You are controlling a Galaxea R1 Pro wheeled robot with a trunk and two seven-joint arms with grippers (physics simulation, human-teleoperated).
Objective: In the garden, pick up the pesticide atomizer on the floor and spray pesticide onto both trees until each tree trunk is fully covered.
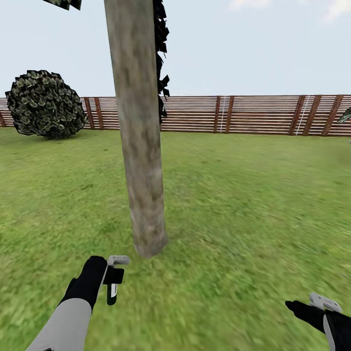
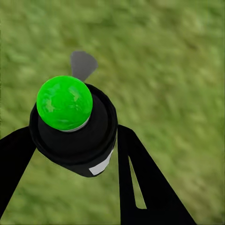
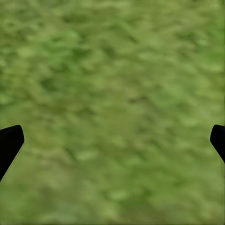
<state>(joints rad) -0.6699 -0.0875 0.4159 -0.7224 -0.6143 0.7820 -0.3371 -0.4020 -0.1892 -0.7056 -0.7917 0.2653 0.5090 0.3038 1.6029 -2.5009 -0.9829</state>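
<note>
While the left arm reaches forward and low over the grass (image 1: 234, 204), its tool (image 1: 113, 279) is pinched on the pesticide atomizer (image 1: 112, 285), a small black sprayer with a pale strip, held just short of the base of the tree trunk (image 1: 139, 126). From the left wrist camera the atomizer (image 2: 75, 126) sits clamped between the two dark fingers (image 2: 140, 178), topped by a glossy green ball (a pale label patch shows on its side, with no readable writing). The right arm hangs low at the right, its tool (image 1: 312, 304) spread wide, only the fingertips (image 3: 9, 140) showing at the edges over bare grass. A round bush (image 1: 45, 103) stands before the slatted brown fence (image 1: 253, 114).
</note>
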